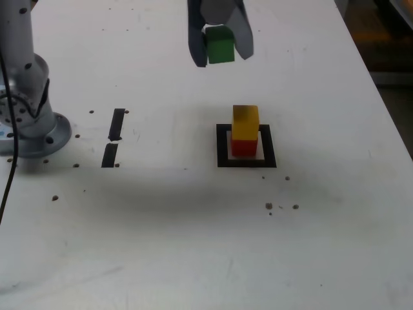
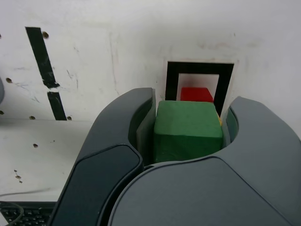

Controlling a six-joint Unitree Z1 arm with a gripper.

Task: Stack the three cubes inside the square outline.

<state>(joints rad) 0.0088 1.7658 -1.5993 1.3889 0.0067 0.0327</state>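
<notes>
Smooth matt green cube [image 1: 221, 45], smooth yellow cube [image 1: 245, 121] and red cube [image 1: 244, 147], matt grey plastic-looking gripper [image 2: 186, 129], matt black tape square [image 1: 222, 148], scuffed white table [image 1: 174, 245] with a faint sheen

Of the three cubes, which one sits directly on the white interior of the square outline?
The red cube: it is the lower block inside the outline, while the yellow cube rests on it and the green cube is in the gripper.

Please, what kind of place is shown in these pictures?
Probably a robotics lab or test bench: a robot pincer holds a green cube, black tape marks the white, pitted tabletop, and part of a keyboard shows.
</notes>
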